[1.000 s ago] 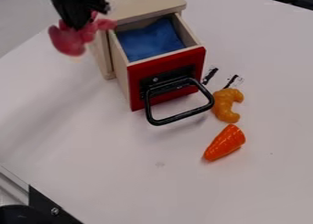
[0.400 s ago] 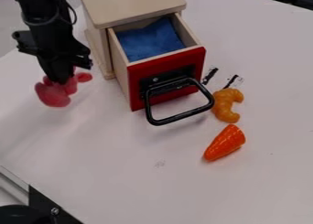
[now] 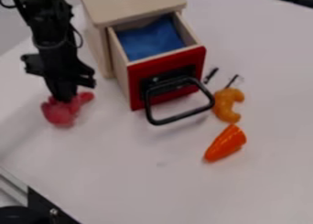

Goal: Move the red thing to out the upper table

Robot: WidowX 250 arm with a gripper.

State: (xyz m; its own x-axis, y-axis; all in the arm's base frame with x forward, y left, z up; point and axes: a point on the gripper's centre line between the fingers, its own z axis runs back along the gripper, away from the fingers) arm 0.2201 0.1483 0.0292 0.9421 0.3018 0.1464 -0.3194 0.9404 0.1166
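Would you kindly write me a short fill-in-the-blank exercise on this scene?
The cloth inside the open drawer is coloured ____. The drawer's handle is coloured ____. In the picture, the hand is at the red thing, to the ____ of the cabinet. The curved toy and the cone-shaped toy are both ____.

Missing words: blue; black; left; orange.

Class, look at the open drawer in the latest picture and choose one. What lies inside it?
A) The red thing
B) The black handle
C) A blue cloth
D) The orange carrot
C: the blue cloth lies inside the open drawer, behind its red front.
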